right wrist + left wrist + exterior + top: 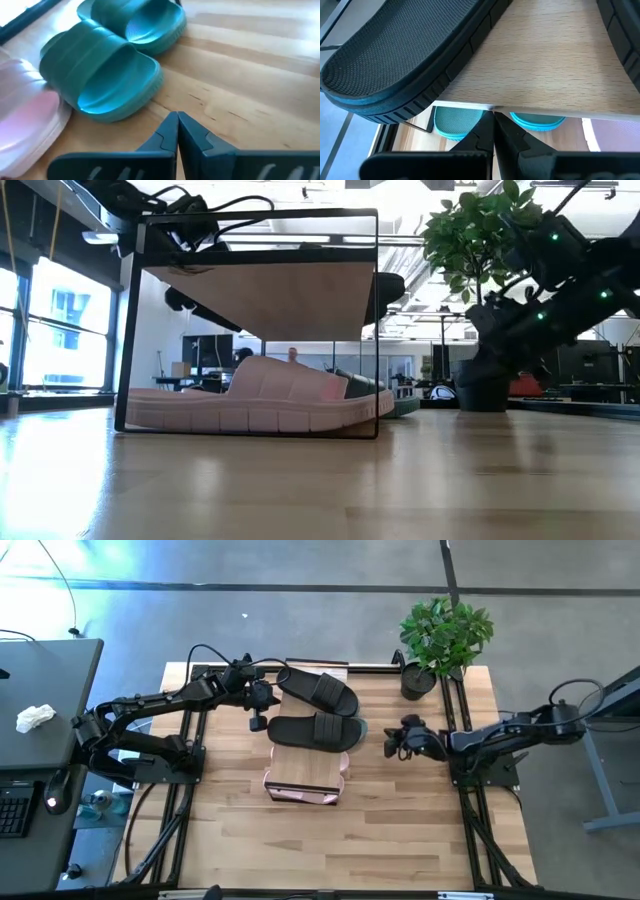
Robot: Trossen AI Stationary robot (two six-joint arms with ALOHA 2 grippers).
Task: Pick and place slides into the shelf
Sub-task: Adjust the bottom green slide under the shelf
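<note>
Two black rubber slides [318, 710] lie on the light wood plank top of the low black-framed shelf [300, 772], mid-surface. Beneath it sit pale pink slides [250, 405] and teal-green slides [107, 65]. The pale wooden surface [400, 830] stands on grey concrete floor; windows and desks show behind. A potted green plant [440, 640] occupies the far corner. The left gripper [256, 723], pinched together, hangs beside the shelf; the right gripper [392, 743], likewise empty and closed, moves on the opposite side.
</note>
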